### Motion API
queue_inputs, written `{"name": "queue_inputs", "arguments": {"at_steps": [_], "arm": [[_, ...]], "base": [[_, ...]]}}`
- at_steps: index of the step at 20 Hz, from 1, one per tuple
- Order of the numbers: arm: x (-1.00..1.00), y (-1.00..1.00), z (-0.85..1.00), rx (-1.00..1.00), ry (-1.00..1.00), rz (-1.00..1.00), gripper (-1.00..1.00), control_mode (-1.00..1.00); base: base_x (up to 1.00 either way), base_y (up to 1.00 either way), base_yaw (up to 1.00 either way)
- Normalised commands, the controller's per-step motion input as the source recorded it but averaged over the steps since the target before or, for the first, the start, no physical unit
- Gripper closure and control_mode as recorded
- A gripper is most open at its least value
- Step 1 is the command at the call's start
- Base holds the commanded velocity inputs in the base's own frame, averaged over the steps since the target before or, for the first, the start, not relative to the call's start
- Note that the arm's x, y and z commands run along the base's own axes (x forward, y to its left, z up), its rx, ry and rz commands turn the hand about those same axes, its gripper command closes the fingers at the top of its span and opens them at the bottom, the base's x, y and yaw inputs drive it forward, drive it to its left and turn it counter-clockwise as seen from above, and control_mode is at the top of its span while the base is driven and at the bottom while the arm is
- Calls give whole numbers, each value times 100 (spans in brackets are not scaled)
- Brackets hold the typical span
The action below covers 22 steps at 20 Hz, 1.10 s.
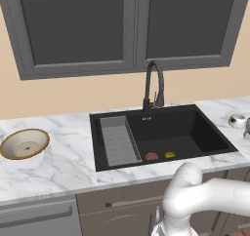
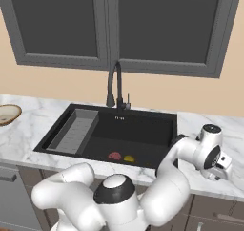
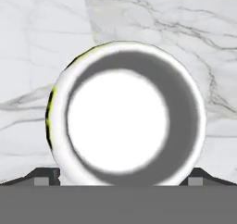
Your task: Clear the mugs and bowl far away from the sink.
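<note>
Gripper: spread wide, a tip either side of a white mug, looking down into it.
Mug: on the marble counter, right of the sink.
Bowl: far left counter.
Risk: closing off-centre could tip or skid the glossy mug.

The sink is the landmark, a black rectangular basin set into the marble table; a grey ribbed rack fills its left end; a tall black gooseneck tap rises from its back rim, below dark grey cabinets on the beige wall; a small red thing and a small yellow thing lie side by side on the basin floor near its front wall; far left of the sink, at the picture's edge, sits the bowl; the white arm reaches over the table just right of the sink, its hand pointing down there.
</note>
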Motion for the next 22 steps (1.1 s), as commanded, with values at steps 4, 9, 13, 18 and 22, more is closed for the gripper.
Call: {"name": "queue_inputs", "arguments": {"at_steps": [4, 9, 13, 18, 22], "arm": [[0, -9, -11, 2, -10, 6, 100, -100], [0, 0, -17, 0, -11, 6, 100, -100], [0, 7, -10, 0, -7, 3, 100, -100], [0, 14, -1, 0, -1, 0, 100, -100], [0, 0, 9, 0, 2, 0, 100, -100]], "base": [[0, 0, 0], [0, 0, 0], [0, 0, 0], [0, 0, 0], [0, 0, 0]]}}
